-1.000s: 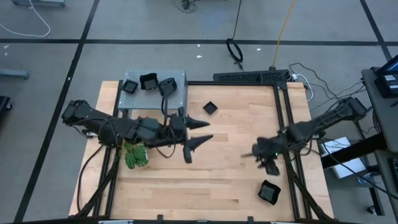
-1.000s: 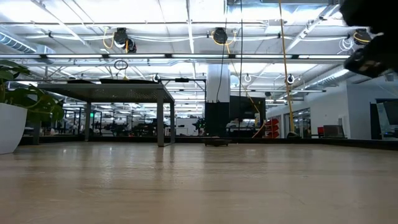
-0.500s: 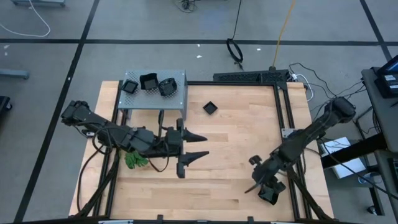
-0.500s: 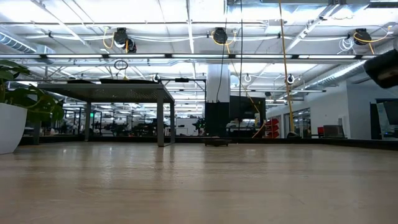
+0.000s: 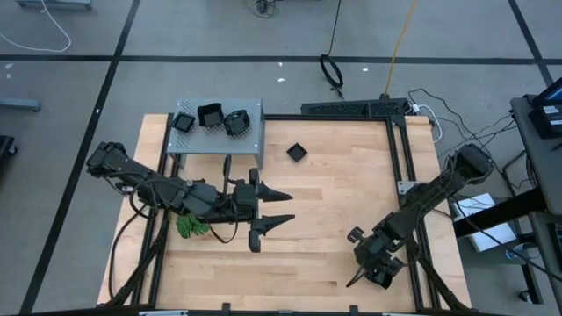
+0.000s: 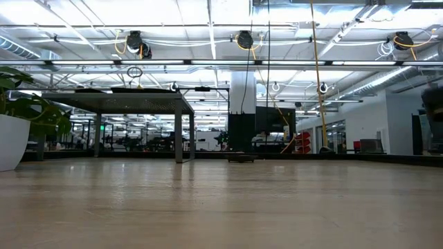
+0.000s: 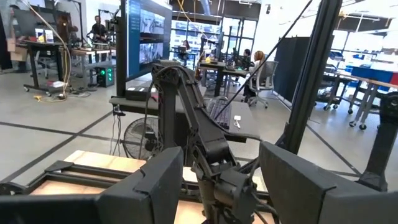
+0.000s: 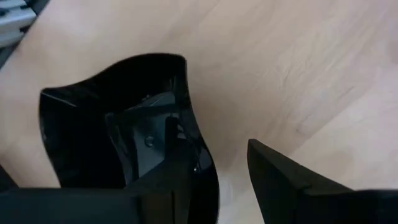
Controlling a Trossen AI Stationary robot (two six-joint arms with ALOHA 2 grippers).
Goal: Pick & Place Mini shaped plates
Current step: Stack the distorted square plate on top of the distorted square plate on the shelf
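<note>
Three glossy black mini shaped plates (image 5: 211, 116) sit on the grey perforated shelf (image 5: 250, 132) at the far left. A fourth plate (image 5: 297, 152) lies flat on the wood near the far middle. Another plate (image 8: 106, 118) lies at the near right, with my right gripper (image 5: 367, 269) open just over it, pointing steeply down. In the right wrist view, one finger (image 8: 183, 168) stands over the plate's edge and the other finger (image 8: 280, 180) over bare wood. My left gripper (image 5: 283, 207) is open, level and empty above the table's middle.
A green leafy plant (image 5: 190, 223) stands under my left arm. Black frame rails (image 5: 406, 167) run along the table's right side, close to my right arm. Bare wood (image 5: 334, 211) lies between the two grippers. Cables lie on the floor beyond the far edge.
My right gripper has swung toward the near edge and gone down over the near-right plate, rolling and tipping to point steeply down. My left gripper has shifted a little toward the near edge, then kept still. No plate has moved.
</note>
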